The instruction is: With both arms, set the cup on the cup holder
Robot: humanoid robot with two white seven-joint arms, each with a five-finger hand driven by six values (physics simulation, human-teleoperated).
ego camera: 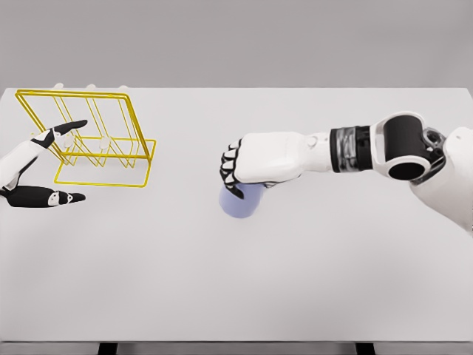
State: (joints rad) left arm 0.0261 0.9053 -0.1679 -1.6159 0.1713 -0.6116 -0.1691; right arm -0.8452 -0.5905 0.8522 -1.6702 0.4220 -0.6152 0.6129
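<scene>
Head view: right hand [240, 168] was curled on cup [239, 203], left hand [37, 166] open by holder [103, 140]; you should lift level.

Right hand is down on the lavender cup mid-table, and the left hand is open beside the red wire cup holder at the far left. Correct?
Not quite: the cup holder is yellow wire, not red, as the head view shows. The rest holds: the right hand is down on the lavender cup mid-table, and the left hand is open beside the holder at the far left.
</scene>
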